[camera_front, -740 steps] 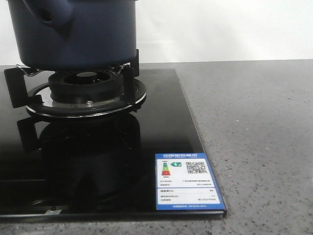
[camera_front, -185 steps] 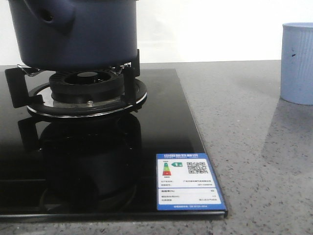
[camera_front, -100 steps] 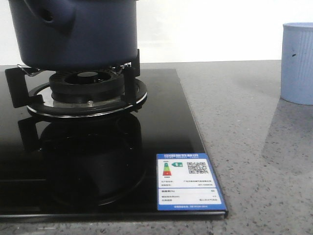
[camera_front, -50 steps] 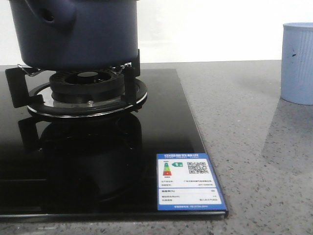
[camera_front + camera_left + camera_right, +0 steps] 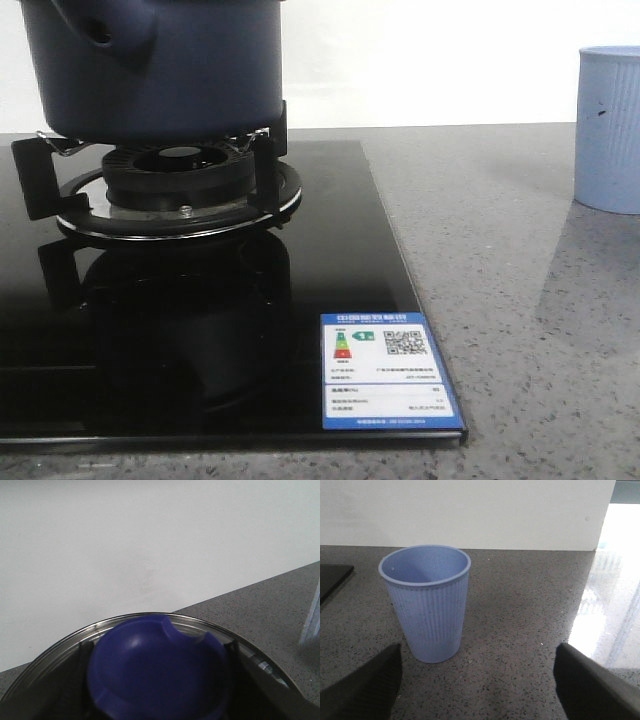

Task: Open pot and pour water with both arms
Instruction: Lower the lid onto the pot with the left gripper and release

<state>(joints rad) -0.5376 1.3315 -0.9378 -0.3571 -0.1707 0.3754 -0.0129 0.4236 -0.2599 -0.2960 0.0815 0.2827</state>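
Cup now in front view: pot [image 5: 150, 70] still on burner [image 5: 178, 190], right gripper [image 5: 475, 680] wide beside cup [image 5: 427, 605] (left's grip unclear).

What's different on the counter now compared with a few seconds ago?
A pale blue ribbed cup has appeared at the right edge of the front view; about seven seconds ago that spot showed only bare counter. Over the last two seconds it has hardly shifted. The dark blue pot sits on the burner as before, and the black cooktop with its energy label is unchanged.
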